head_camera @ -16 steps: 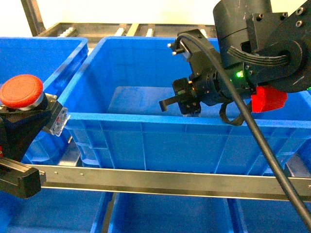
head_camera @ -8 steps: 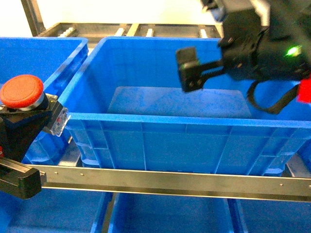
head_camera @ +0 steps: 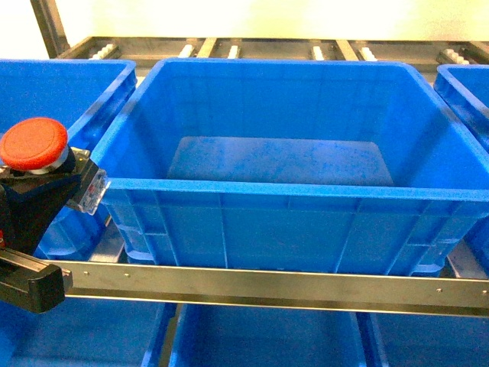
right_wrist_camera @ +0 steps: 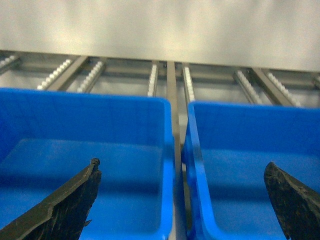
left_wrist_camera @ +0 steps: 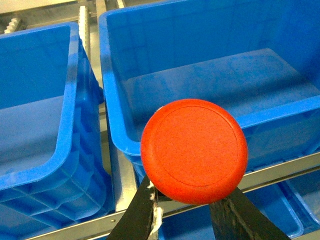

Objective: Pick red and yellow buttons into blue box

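The red button has a round red cap on a dark block body, and my left gripper is shut on that body at the head view's left edge, just outside the middle blue box. In the left wrist view the red cap hides the body between the two dark fingers, in front of the box's near left corner. Seen only in its own wrist view, my right gripper stands open and holds nothing, above two blue boxes. The yellow button is out of view.
A second blue box stands to the left and a third to the right. A metal rail crosses in front, with more blue bins below it. Roller tracks run behind the boxes.
My right arm, which hung over the middle blue box, has risen and left the head view. The left gripper with the red button has stayed where it was.
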